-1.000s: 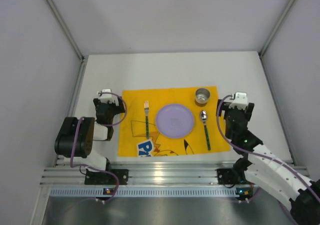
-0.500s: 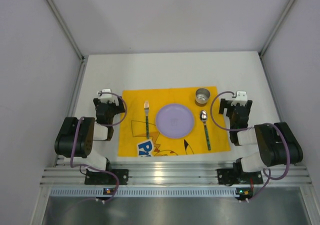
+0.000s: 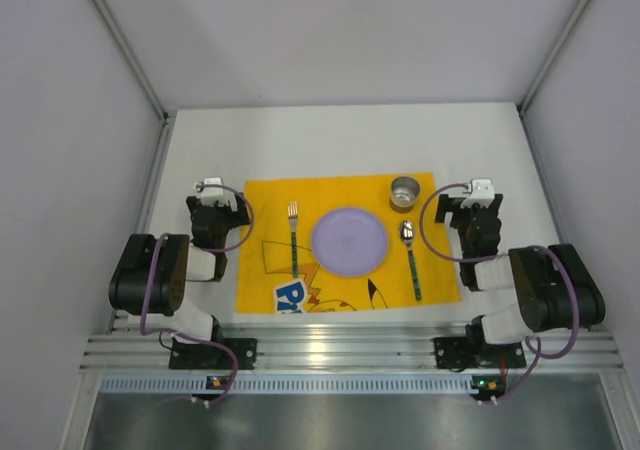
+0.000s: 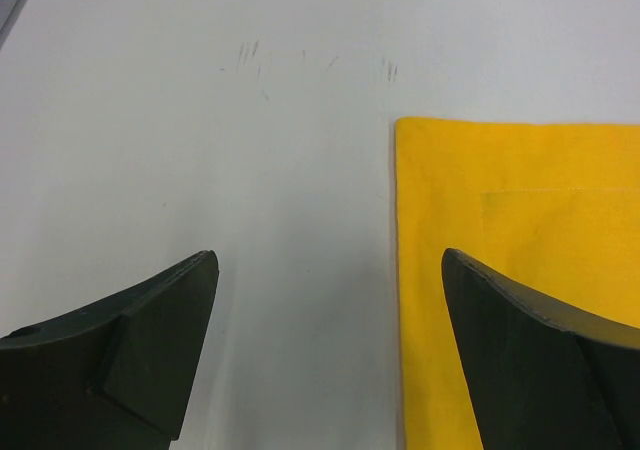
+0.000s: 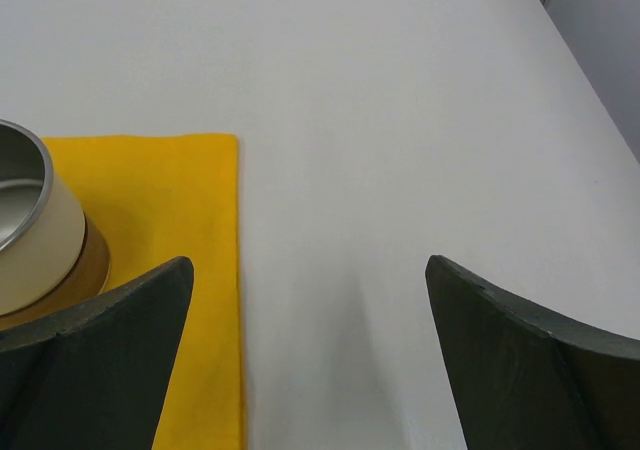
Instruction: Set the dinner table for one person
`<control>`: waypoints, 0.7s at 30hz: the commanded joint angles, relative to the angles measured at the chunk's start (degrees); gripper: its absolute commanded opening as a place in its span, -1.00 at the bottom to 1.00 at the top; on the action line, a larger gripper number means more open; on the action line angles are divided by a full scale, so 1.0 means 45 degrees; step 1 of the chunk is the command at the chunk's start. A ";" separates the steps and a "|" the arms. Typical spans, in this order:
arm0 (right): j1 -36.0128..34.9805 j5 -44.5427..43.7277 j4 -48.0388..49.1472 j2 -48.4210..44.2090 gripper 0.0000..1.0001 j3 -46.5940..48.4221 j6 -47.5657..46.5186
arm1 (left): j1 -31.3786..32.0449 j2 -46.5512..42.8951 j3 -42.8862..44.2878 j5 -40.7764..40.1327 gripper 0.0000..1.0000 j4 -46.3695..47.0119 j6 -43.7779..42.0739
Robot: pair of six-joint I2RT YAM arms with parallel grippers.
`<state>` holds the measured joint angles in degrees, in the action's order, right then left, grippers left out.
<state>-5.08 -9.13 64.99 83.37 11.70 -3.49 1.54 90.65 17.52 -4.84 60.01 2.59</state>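
The white dinner table [image 3: 330,140] carries a yellow printed mat [image 3: 262,198]. On the mat lie a purple plate [image 3: 349,240], a fork [image 3: 293,238] to its left, a spoon [image 3: 411,260] to its right and a metal cup [image 3: 405,192] at the far right corner. My left gripper [image 3: 213,208] rests folded just left of the mat, open and empty [image 4: 325,270], with the mat edge [image 4: 500,200] on its right. My right gripper [image 3: 478,210] sits folded just right of the mat, open and empty [image 5: 305,270], the cup [image 5: 30,240] to its left.
Grey walls enclose the table on three sides. The aluminium rail [image 3: 330,350] with both arm bases runs along the near edge. Bare white tabletop [image 5: 400,90] stretches beyond the mat toward the far wall.
The right arm has folded back from a stretched pose, its elbow now beside the mat's right edge; its gripper stayed open. The left arm has not moved.
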 commanded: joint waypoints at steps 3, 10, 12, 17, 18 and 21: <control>0.0192 0.0368 0.0987 -0.0090 0.99 0.0309 -0.0065 | -0.0069 0.0011 0.0052 0.0217 0.97 0.1001 -0.0087; 0.0192 0.0348 0.0987 -0.0090 1.00 0.0309 -0.0065 | -0.0069 0.0011 0.0052 0.0236 0.97 0.1001 -0.0087; 0.0192 0.0368 0.0987 -0.0090 0.99 0.0309 -0.0065 | -0.0069 0.0011 0.0033 0.0236 0.97 0.1001 -0.0087; 0.0250 0.0445 0.0948 -0.0090 0.99 0.0329 -0.0046 | -0.0069 0.0011 0.0052 0.0236 0.97 0.1001 -0.0087; 0.0270 0.0465 0.0890 -0.0071 0.99 0.0348 -0.0007 | -0.0069 0.0011 0.0052 0.0236 0.97 0.1001 -0.0087; 0.0406 0.0680 0.0695 -0.0090 1.00 0.0465 0.0052 | -0.0069 0.0011 0.0052 0.0236 0.97 0.1001 -0.0087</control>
<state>-4.47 -8.21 65.17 83.37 11.73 -3.46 1.54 90.65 17.52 -4.84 60.01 2.59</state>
